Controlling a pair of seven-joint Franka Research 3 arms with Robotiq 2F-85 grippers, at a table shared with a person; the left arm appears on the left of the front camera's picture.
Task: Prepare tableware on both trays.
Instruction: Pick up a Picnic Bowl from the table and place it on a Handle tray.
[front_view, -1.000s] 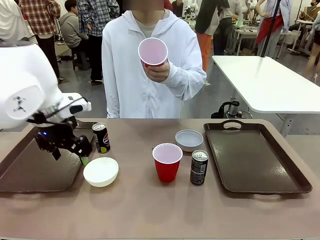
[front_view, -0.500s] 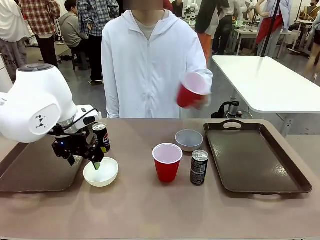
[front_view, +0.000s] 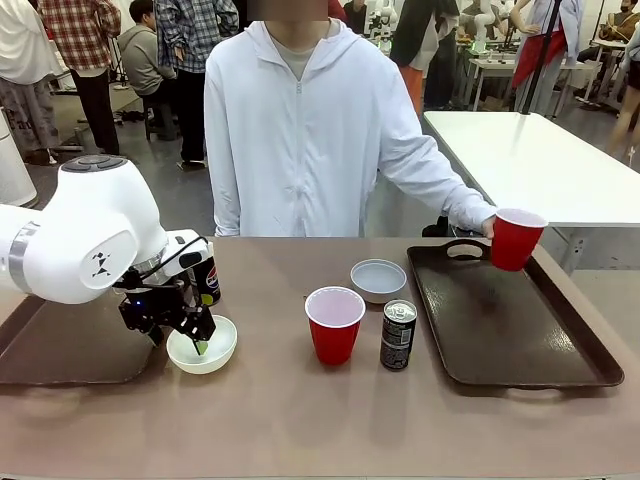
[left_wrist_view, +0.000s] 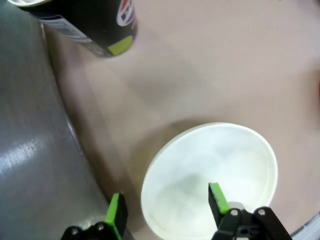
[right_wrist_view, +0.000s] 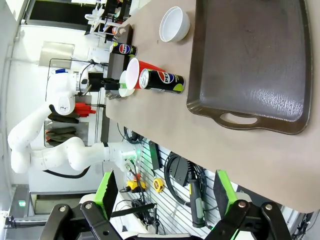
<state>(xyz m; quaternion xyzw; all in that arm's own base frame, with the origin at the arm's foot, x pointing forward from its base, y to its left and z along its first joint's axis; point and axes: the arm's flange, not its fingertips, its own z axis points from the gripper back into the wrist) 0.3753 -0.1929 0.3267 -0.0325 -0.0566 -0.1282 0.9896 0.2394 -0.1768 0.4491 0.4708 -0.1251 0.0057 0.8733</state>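
**Front view.** The left gripper (front_view: 201, 338) hangs over the white bowl (front_view: 203, 346). The bowl sits on the table just beside the left tray (front_view: 60, 350), with the left can (front_view: 206, 278) just behind it. A standing cup (front_view: 334, 325), a grey bowl (front_view: 378, 280) and the middle can (front_view: 398, 335) wait between the trays. The person's hand (front_view: 488, 227) holds a second cup (front_view: 517, 240) above the far corner of the right tray (front_view: 520, 330), which carries nothing else.

**Left wrist view.** The jaws stand wide. One finger (left_wrist_view: 217, 196) is inside the white bowl and the other is outside its rim, on the tray side. The step in hand appears to be pinching the bowl's wall. A sound grip would seat the rim deep between the pads before closing, then lift straight up, since a thin, sloped wall may slip or tip. The left tray's raised edge lies close to the outer finger, so the lift must clear it before the bowl moves across. The left can stands near but apart.

**Right wrist view.** The right gripper (right_wrist_view: 165, 192) is spread wide and holds nothing. It sits out past the table's near edge, by the right tray's handle, where room is ample.
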